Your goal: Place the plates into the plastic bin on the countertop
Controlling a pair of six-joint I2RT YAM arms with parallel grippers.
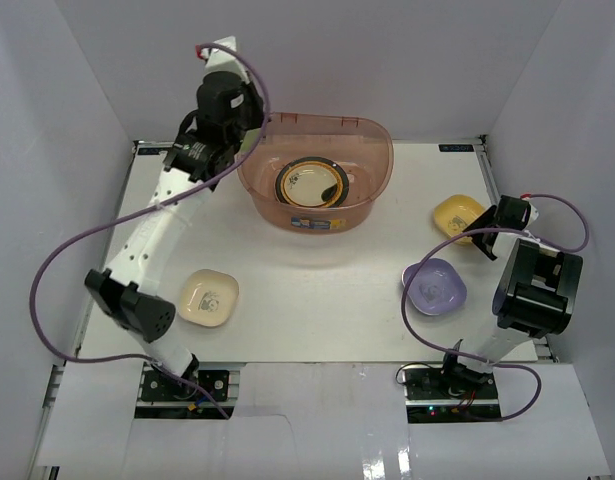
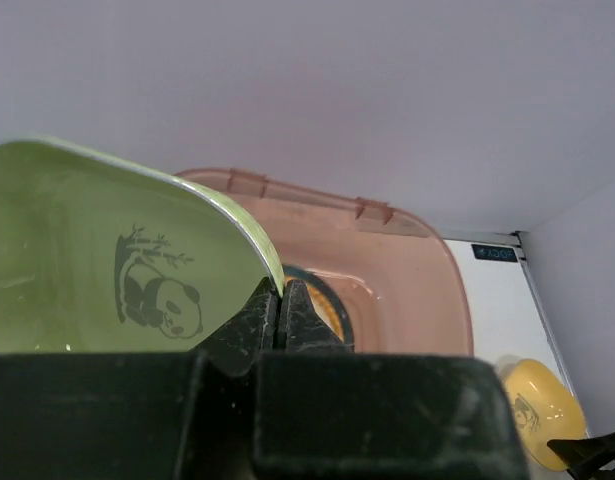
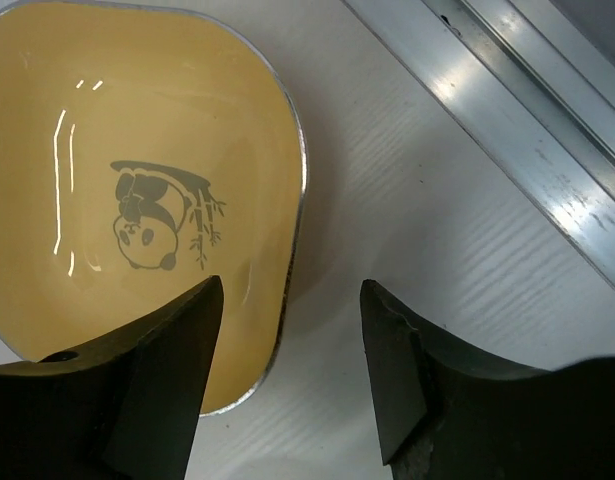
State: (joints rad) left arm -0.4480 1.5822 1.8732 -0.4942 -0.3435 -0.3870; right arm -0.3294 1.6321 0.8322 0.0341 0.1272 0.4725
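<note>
Left jaws: we see them clamped on green plate rim — near bin.
Right jaws: apart, straddling yellow plate rim.

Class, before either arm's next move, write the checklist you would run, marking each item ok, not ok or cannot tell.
1. Left gripper shut on green plate rim: ok.
2. Green plate above plastic bin: cannot tell, left arm hides it from above.
3. Room in bin: ok, only stacked plates at its middle.
4. Right gripper open astride yellow plate rim: ok.
5. All plates binned: not ok, cream plate and lavender plate lie on the countertop.
</note>
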